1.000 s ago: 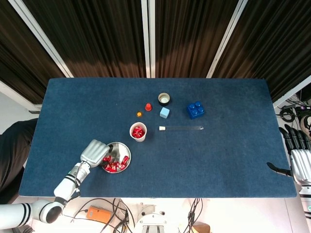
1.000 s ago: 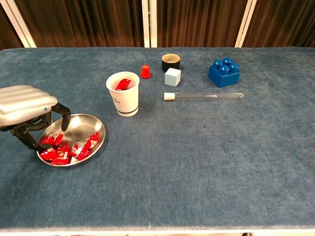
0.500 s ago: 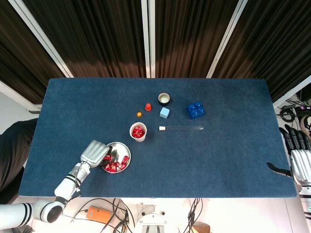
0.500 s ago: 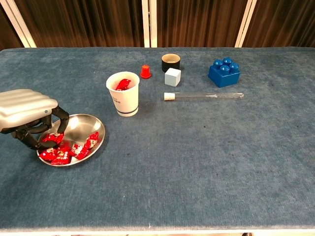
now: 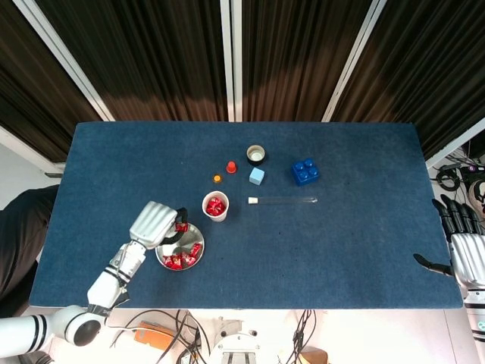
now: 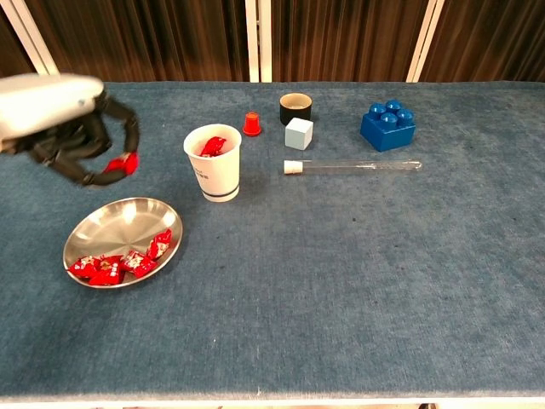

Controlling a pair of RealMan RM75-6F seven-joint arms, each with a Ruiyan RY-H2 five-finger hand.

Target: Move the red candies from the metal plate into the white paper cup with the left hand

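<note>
My left hand (image 6: 64,123) hangs above the metal plate (image 6: 128,223) and pinches one red candy (image 6: 122,164) between its fingertips. In the head view the left hand (image 5: 155,224) is just left of the white paper cup (image 5: 215,205), with the candy (image 5: 181,227) at its fingertips. The plate (image 5: 180,246) holds several red candies (image 6: 119,262) along its near side. The paper cup (image 6: 213,162) stands upright with red candies (image 6: 213,146) inside. My right hand (image 5: 464,250) rests off the table's right edge, fingers spread and holding nothing.
Behind the cup stand a small red cap (image 6: 251,123), an orange cap (image 5: 217,179), a black cup (image 6: 295,108) and a pale blue cube (image 6: 298,133). A test tube (image 6: 351,166) lies right of the cup. A blue brick (image 6: 387,124) sits at the back right.
My left hand has lifted off the plate with one red candy pinched in it, rising and moving toward the cup. The right hand has stayed put.
</note>
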